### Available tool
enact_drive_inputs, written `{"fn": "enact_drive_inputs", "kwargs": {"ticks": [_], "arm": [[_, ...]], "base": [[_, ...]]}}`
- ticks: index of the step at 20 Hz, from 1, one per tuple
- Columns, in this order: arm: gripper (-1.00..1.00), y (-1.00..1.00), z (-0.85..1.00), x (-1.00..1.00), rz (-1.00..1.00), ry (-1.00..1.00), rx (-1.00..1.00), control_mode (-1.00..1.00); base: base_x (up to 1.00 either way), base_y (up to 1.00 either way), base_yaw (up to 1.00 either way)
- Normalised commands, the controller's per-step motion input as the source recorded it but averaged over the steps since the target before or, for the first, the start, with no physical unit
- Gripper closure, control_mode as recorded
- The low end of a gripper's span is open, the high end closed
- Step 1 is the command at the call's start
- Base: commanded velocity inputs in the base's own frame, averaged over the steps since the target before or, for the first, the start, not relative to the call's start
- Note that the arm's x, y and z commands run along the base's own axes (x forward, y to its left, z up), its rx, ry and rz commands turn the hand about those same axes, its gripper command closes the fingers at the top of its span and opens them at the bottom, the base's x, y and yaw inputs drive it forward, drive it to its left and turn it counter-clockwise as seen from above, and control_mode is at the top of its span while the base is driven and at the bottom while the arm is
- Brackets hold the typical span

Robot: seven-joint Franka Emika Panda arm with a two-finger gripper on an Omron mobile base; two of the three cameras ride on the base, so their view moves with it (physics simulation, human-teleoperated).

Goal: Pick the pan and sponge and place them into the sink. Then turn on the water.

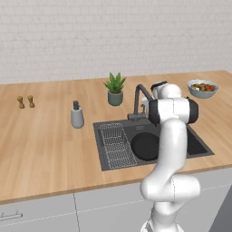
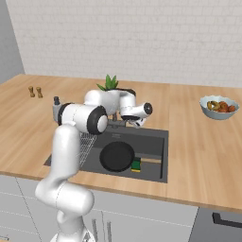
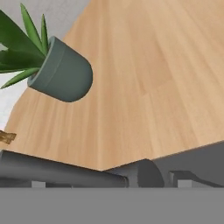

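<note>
Already the pan point(image 2: 116, 156) and the sponge point(image 2: 136, 165) are being seen lying in the sink point(image 2: 156, 176), so the water step is judged to be in hand. Whether the jaws are open cannot be told. The gripper point(image 2: 138, 123) is being held by the faucet point(image 1: 139, 96), whose handle must be pushed; room is being narrowed by the plant point(image 1: 115, 89), while open bench point(image 2: 198, 156) is being left rightward.

Wooden counter point(image 1: 45, 145) – soap bottle point(image 1: 77, 115), potted plant point(image 1: 115, 89), fruit bowl point(image 1: 202, 88), shakers point(image 1: 26, 102).
</note>
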Motion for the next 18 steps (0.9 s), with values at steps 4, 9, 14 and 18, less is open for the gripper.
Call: {"fn": "enact_drive_inputs", "kwargs": {"ticks": [4, 9, 14, 18], "arm": [[1.0, 0.04, -0.14, 0.16, 0.0, 0.0, 0.0, -1.0], [1.0, 0.11, -0.19, 0.12, -0.02, 0.0, 0.0, -1.0], [1.0, 0.0, -0.12, 0.18, -0.05, 0.0, 0.01, -1.0], [1.0, 0.0, 0.0, 0.22, -0.05, 0.01, 0.11, -1.0]], "base": [[0.0, 0.0, 0.0], [0.0, 0.0, 0.0], [0.0, 0.0, 0.0], [0.0, 0.0, 0.0]]}}
